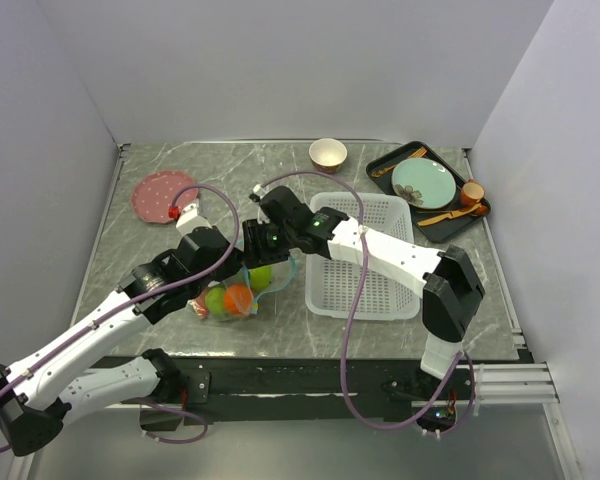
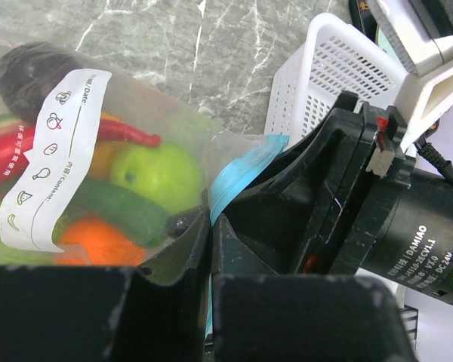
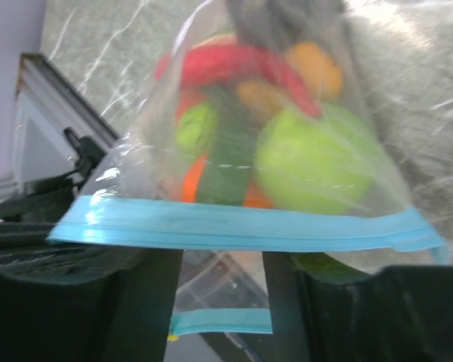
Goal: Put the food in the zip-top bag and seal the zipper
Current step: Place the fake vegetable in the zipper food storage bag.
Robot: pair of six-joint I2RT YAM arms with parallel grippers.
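Left tool [image 2: 210, 226]: jaws together, clamped on the teal zipper [image 2: 245, 170] at one end of the mouth of the zip-top bag [image 2: 83, 113]. Right tool [image 3: 220, 260]: fingers [image 3: 147, 302] apart, standing just under the zipper line with nothing pinched. A second stretch of teal strip shows low between them.

The bag is held up by its mouth directly ahead of both tools, with the food inside: green apple [image 2: 155, 173], red chili [image 3: 234, 60], orange [image 2: 90, 237], green pepper [image 2: 124, 207], and a dark piece [image 2: 30, 68] at the end farthest from the left tool. A white basket [image 1: 380, 290] lies under the right arm, behind its tool.

Risks, as judged:
- The strip is held at one end only, so the mouth may sag or gape.
- A press made off the track would leave the seal partial.
- Fruit bulging near the mouth may force the tracks apart.
- A pull by the left tool could shift the bag.

Not determinable:
- Whether any stretch of zipper is already mated.
- The mouth in the overhead view, which is hidden under both wrists.
- Fine detail in the right wrist view, which is blurred.
- The bag's near edge, which is cut off behind the left fingers.
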